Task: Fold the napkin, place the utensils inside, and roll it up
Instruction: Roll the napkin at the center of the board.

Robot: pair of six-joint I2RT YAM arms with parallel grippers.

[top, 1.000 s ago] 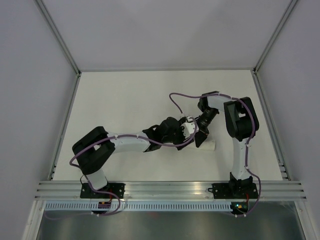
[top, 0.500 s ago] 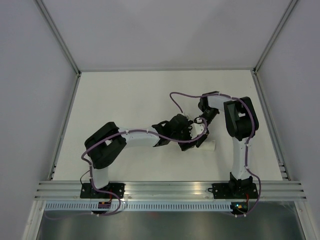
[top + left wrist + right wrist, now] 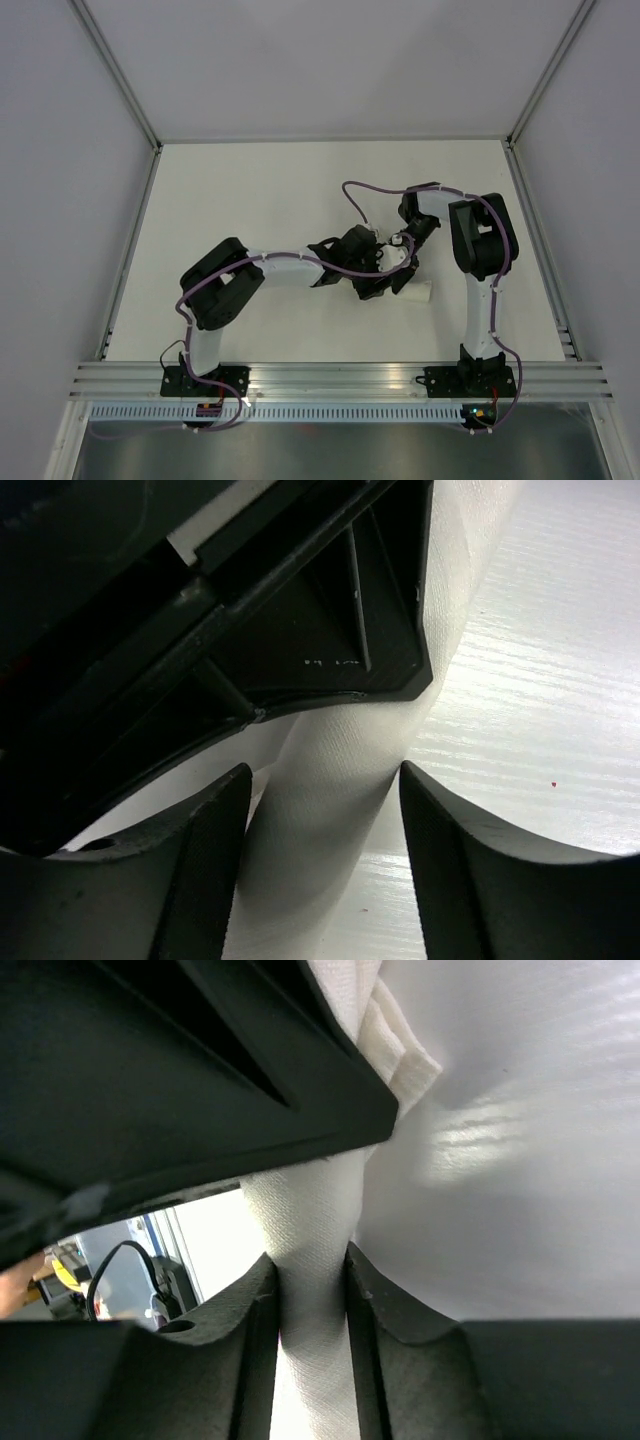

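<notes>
The napkin (image 3: 418, 292) lies rolled into a tight white tube on the surface (image 3: 250, 200). Both tools meet over it, so from above only one blunt end shows, sticking out just past the left tool (image 3: 385, 278) on the side away from its arm. What the roll holds is hidden: no view looks into it, and only cloth shows.

In the right wrist view the right tool (image 3: 310, 1260) is closed hard on the tube. Its two fingers (image 3: 250, 1360) press the cloth from both sides and the roll narrows where they bite. Beyond the fingertips the tube runs under the dark body of the other tool. To the right of that body a loose, layered corner of napkin sticks out.

In the left wrist view the left tool's fingers (image 3: 200, 880) stand well apart, with the tube running lengthwise between them. One fingertip touches the cloth, and the other sits just beside a paler fold. I cannot tell whether they squeeze the roll or only bracket it. Straight ahead of this tool, the black housing of the right tool rests on the same tube.

From above, the two tools are touching or nearly so, with the right tool on the far side of the left one. A purple cable (image 3: 352, 197) loops above the right tool.
</notes>
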